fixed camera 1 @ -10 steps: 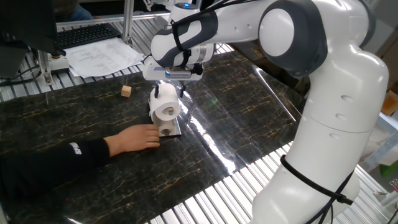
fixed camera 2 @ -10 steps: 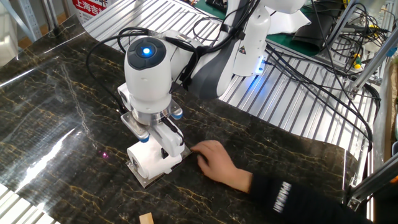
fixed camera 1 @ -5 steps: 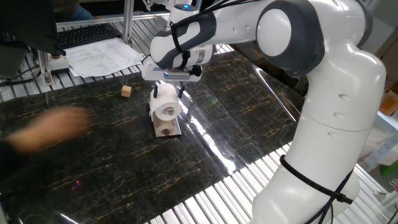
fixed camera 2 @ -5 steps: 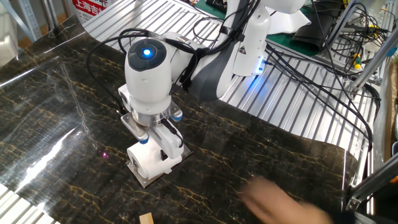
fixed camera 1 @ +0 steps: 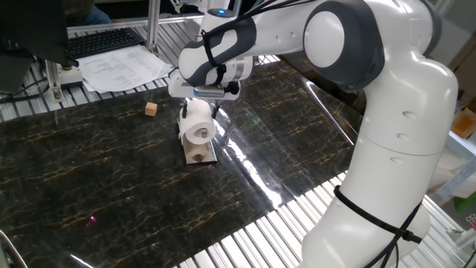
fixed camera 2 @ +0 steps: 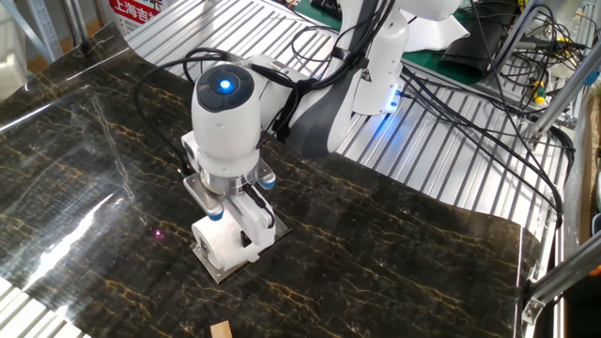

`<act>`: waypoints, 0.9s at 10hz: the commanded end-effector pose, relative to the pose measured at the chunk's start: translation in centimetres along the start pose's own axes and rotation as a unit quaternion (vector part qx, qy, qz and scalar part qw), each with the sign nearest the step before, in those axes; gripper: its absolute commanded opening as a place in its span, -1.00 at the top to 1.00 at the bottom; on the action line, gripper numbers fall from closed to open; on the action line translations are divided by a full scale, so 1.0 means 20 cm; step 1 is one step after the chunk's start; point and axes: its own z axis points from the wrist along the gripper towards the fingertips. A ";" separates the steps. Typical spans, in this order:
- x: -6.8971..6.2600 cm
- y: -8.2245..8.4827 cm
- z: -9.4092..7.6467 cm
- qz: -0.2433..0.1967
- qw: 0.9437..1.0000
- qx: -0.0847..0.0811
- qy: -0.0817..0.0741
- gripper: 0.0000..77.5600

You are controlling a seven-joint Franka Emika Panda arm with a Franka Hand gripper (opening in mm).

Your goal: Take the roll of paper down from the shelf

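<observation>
White roll of paper [fixed camera 1: 198, 127], black gold-veined table [fixed camera 1: 111, 171]

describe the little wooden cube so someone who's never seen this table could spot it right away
On the dark marbled table, look past the white roll of paper on its shelf, toward the printed sheets at the table's far edge. The wooden cube lies loose between them, the only small tan block, touching nothing.

End effector pointed straight down.
The white arm [fixed camera 1: 357, 45] is bent forward and down; the end effector [fixed camera 2: 235, 225] is held vertical, its fingers wide open.
</observation>
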 end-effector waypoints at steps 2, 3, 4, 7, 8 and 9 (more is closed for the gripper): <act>-0.01 0.00 0.01 0.005 1.000 0.002 -0.008 -1.00; -0.01 0.01 0.03 0.006 1.000 0.005 -0.021 -1.00; -0.01 0.01 0.04 0.004 1.000 0.006 -0.021 -1.00; -0.01 0.01 0.04 0.000 1.000 0.006 -0.019 -1.00; -0.01 0.01 0.04 0.000 1.000 0.006 -0.019 0.97; -0.01 0.01 0.04 0.000 1.000 0.006 -0.019 0.97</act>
